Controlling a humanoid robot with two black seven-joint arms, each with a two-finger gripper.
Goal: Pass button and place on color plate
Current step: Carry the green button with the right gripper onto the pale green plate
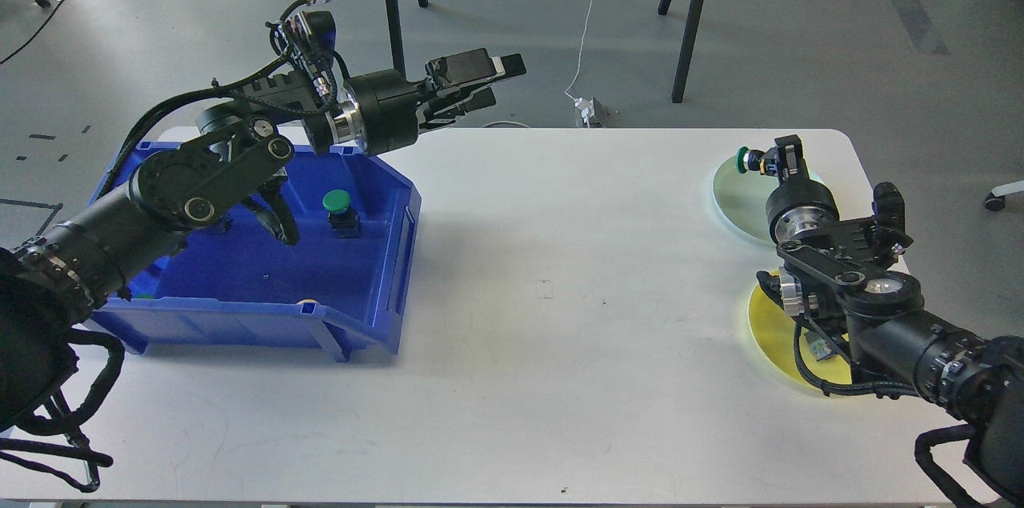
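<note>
My right gripper (770, 162) is shut on a green-capped button (745, 158) and holds it over the far-left part of the pale green plate (740, 200) at the table's far right. My left gripper (494, 80) is open and empty, raised above the table's far edge, right of the blue bin (264, 284). A second green-capped button (339, 212) stands upright inside the bin. The yellow plate (772, 328) lies near the right edge, partly hidden by my right arm, with small items on it.
Black stand legs (688, 20) rise from the floor behind the table. A white cable and plug (590, 110) lie on the floor just past the table's far edge.
</note>
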